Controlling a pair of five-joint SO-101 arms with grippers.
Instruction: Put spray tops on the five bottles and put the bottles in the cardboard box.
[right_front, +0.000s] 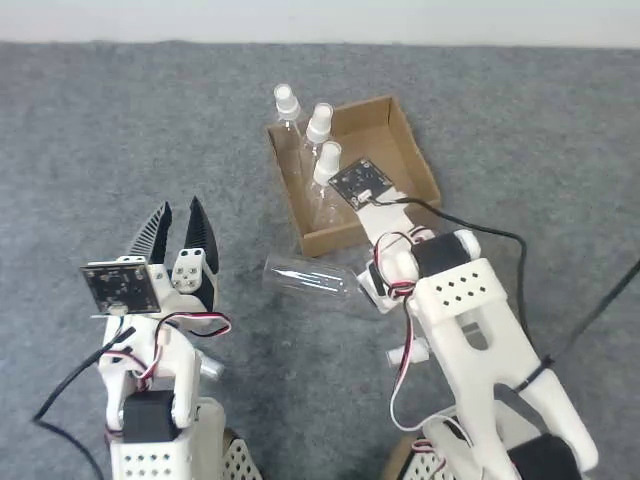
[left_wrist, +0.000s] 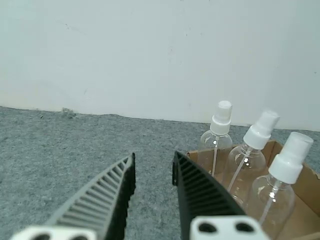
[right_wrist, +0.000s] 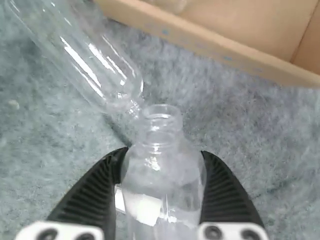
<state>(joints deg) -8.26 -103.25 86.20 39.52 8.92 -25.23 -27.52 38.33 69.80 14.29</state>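
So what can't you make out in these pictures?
High view: the right arm covers its jaws and the open bottle they hold, plus one end of the lying bottle.
High view: the arm's camera board hides part of the cardboard box floor.
Right wrist view: the open bottle's base is cut off by the edge.
Left wrist view: the left jaws hide the lower parts of two capped bottles.

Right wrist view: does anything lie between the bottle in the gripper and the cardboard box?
Partly. Another clear bottle lies on its side, its neck just ahead of the held bottle, short of the cardboard box wall.
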